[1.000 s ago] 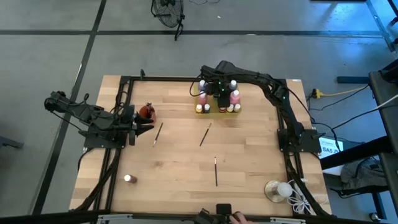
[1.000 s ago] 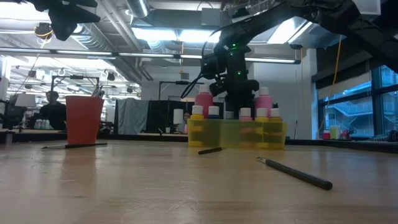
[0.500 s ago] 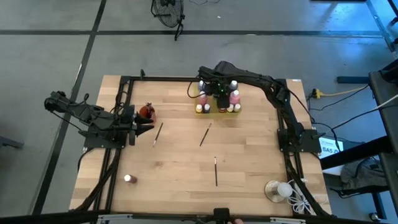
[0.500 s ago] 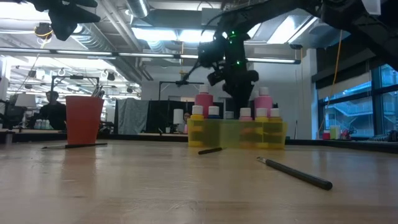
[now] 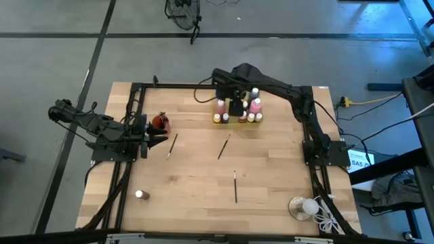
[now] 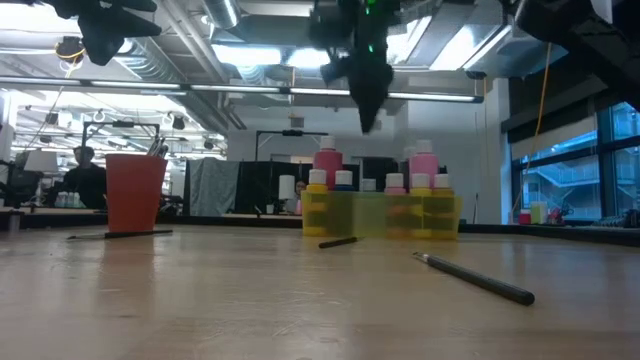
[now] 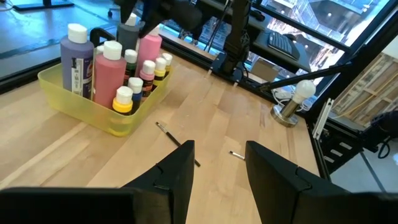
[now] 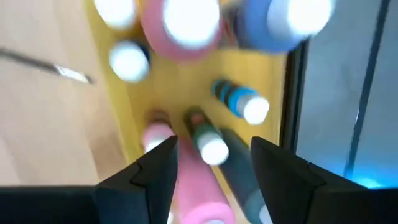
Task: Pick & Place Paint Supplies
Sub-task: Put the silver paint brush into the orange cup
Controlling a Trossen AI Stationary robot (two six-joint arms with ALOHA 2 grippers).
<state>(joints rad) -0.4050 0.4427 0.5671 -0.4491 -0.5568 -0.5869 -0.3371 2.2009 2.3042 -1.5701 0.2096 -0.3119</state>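
Observation:
A yellow tray (image 5: 229, 122) (image 6: 380, 215) (image 7: 106, 115) near the table's far edge holds several white-capped paint bottles, pink, purple and small ones. My right gripper (image 5: 236, 105) (image 6: 366, 118) (image 8: 211, 165) hangs open above the tray, pointing down, with nothing between its fingers. Three dark-handled brushes (image 5: 172, 144) (image 5: 224, 146) (image 5: 235, 186) lie flat on the wood. A tiny white-capped bottle (image 5: 139, 194) stands near the left near corner. My left gripper (image 5: 161, 137) (image 7: 217, 165) waits open over the table's left side.
A red cup (image 5: 160, 123) (image 6: 133, 192) stands just beyond my left gripper. A small metal lamp with a white bulb and cord (image 5: 303, 207) (image 7: 292, 102) sits at the right near corner. Black frame rails run along the table's left, right and far edges.
My right gripper has risen straight up from among the bottles in the tray to just above their caps, drifting slightly toward the table's left. The bottles and tray have stayed in place.

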